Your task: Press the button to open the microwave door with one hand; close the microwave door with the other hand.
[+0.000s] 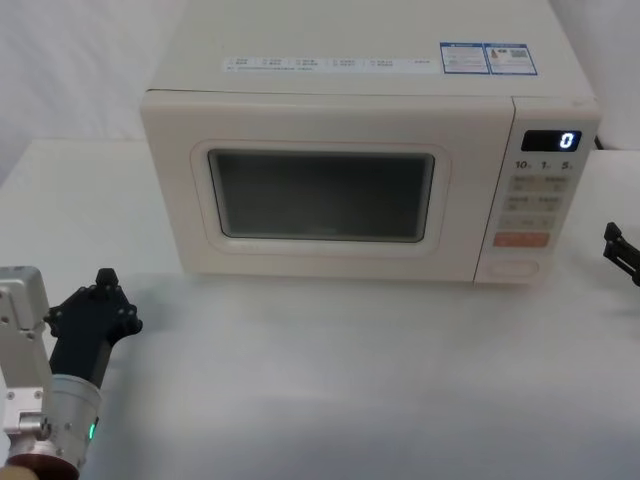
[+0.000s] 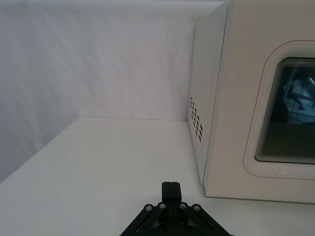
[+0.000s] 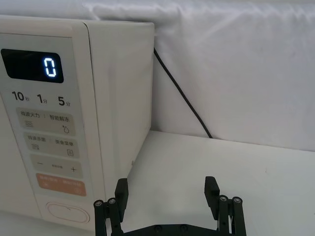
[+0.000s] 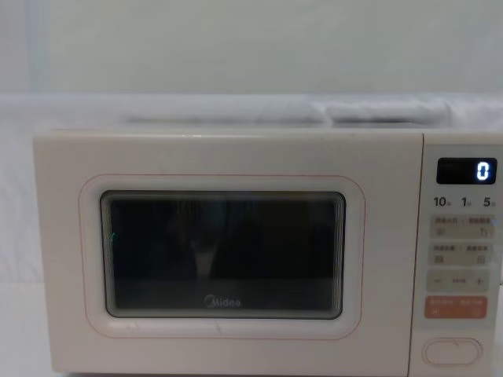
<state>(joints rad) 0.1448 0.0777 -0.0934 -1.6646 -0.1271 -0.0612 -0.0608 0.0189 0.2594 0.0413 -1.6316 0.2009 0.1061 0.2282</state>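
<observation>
Microwave door [image 1: 320,190] sits shut, button [image 3: 63,211] at the panel's bottom corner. Right gripper [image 3: 167,189] hangs near the button w/ fingers spread, mostly cut off. Left gripper [image 1: 108,285] sits off the door's left, fingers together.

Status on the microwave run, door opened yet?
Nothing looks done: the microwave door sits shut, flush with the panel. In hand: the right gripper, fingers open, hangs off the microwave's right side near the button, not touching it. Left gripper waits front-left. Left: press, door open, then close.
</observation>
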